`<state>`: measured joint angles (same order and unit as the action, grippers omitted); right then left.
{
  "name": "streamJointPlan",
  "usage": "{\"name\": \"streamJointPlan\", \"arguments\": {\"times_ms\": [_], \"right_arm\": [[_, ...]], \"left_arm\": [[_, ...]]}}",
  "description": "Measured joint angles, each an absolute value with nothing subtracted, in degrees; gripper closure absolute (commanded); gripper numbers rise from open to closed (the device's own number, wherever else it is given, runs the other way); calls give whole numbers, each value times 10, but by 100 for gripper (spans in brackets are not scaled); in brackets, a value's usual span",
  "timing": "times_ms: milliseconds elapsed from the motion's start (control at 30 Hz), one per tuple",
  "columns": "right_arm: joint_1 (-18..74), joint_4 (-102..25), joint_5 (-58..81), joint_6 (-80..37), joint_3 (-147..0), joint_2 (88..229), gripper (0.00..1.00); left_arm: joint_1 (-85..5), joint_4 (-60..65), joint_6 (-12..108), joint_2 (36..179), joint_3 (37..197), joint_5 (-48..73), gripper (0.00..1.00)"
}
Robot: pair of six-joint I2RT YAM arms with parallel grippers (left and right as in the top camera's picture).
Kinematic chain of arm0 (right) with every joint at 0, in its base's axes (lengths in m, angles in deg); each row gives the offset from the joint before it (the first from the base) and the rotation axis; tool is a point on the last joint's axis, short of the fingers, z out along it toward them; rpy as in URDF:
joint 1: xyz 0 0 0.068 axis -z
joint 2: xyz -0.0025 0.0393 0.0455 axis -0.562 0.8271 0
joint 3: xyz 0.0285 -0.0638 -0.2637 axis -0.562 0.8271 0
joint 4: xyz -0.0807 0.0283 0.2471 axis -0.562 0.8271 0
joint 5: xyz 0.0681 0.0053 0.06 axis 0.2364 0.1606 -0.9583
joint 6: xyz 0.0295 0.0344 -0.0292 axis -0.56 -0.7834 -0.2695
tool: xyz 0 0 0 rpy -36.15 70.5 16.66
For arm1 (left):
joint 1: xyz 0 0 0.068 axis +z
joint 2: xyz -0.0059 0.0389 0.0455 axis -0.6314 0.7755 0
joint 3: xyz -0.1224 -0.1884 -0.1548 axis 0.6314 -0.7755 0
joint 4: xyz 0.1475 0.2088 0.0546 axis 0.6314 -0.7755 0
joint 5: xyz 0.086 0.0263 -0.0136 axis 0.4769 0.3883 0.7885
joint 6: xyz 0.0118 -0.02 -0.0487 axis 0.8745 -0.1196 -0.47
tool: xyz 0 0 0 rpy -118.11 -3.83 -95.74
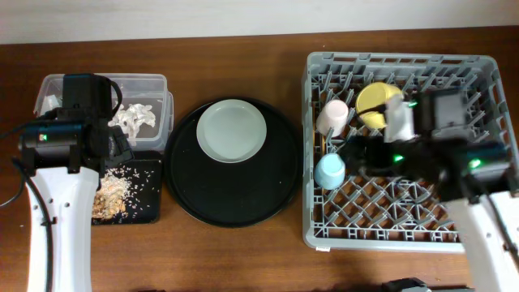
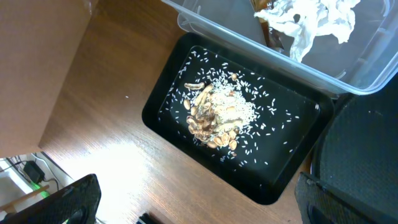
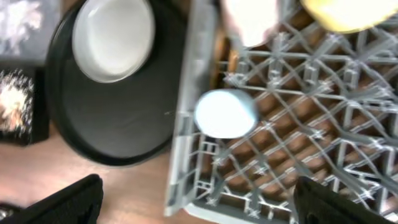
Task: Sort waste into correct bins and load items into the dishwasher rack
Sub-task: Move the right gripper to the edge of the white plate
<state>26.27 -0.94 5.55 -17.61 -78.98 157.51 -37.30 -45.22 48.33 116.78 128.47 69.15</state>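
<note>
My left gripper [image 2: 199, 211] is open and empty, above the shallow black tray [image 2: 163, 93] that holds beige food scraps [image 2: 217, 115]. The clear tub [image 2: 348, 81] beside it holds crumpled white tissue [image 2: 311, 18] with a brown scrap [image 2: 273, 38] under it. My right gripper [image 3: 199, 208] is open and empty over the grey dishwasher rack [image 3: 186, 155], near the light-blue cup [image 3: 225, 113]. The pink cup [image 1: 332, 113] and yellow bowl [image 1: 377, 101] also sit in the rack [image 1: 405, 235]. The pale plate [image 1: 231, 130] lies on the round black tray. I cannot make out the chopsticks.
The large round black tray [image 1: 231, 195] lies between the bins and the rack. The clear tub [image 1: 154, 81] stands behind the black tray [image 1: 150, 207] at the table's left. My left arm [image 1: 57, 211] reaches along the left edge.
</note>
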Motion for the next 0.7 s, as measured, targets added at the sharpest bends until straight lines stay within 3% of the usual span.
{"name": "streamJointPlan", "arguments": {"times_ms": [200,700], "right_arm": [[21,-33,109,-227,-790,1613,2],[1,-33,118,-231,-790,1732,2]], "left_arm": [[-373,-452,483,1168,1285,691,1],[-373,-452,483,1168,1285,691,1]]}}
